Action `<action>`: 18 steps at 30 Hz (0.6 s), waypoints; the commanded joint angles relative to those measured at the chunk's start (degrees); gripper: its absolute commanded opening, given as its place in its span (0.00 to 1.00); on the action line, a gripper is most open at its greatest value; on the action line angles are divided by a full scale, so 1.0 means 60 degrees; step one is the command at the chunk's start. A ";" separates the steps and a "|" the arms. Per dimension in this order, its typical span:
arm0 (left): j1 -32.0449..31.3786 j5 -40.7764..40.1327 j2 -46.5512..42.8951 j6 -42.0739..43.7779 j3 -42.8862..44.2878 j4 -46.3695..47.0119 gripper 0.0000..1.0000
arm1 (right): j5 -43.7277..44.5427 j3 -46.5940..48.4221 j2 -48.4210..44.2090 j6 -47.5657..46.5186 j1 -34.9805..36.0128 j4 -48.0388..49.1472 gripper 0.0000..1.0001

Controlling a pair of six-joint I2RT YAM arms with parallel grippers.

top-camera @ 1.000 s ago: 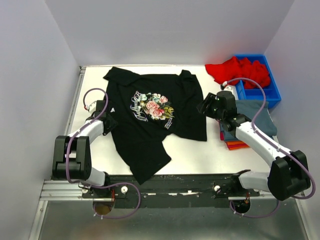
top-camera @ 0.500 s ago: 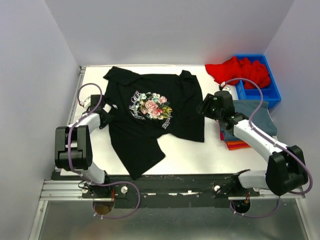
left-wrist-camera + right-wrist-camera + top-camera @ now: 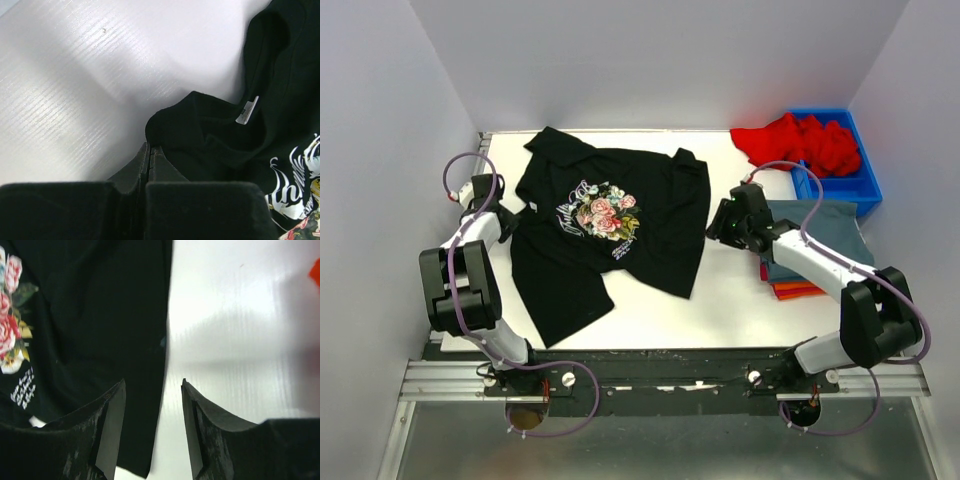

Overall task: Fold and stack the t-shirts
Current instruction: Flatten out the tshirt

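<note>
- Left arm (image 3: 472,232): white link shells between boxy black joint housings. A mauve cable (image 3: 453,172) loops out well behind the jaws, with a second loop at the base.
- Right arm (image 3: 820,265): same white-and-black build. A pale mauve cable (image 3: 790,165) arcs from just behind the jaws back along the links.
- Left gripper (image 3: 150,156): matte black wedge fingers (image 3: 131,172) tapering to thin tips, with a broad black block behind the jaws.
- Right gripper (image 3: 152,390): black blade-shaped fingers (image 3: 112,430). Their inner faces are plain black.
</note>
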 commanded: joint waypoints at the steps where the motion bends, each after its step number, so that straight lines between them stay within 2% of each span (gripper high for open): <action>1: 0.0009 0.0143 0.0088 0.0193 -0.0170 0.0196 0.00 | -0.0471 -0.0146 0.0024 -0.0302 0.0588 -0.0603 0.56; 8: 0.0009 0.0070 0.0045 0.0311 -0.0244 0.0226 0.00 | -0.0269 -0.0938 0.0169 -0.0274 0.1263 -0.0559 0.56; 18: 0.0010 0.0201 -0.0131 0.0311 -0.0332 0.0342 0.00 | -0.0619 -0.0807 0.1224 0.0327 0.1936 -0.0354 0.51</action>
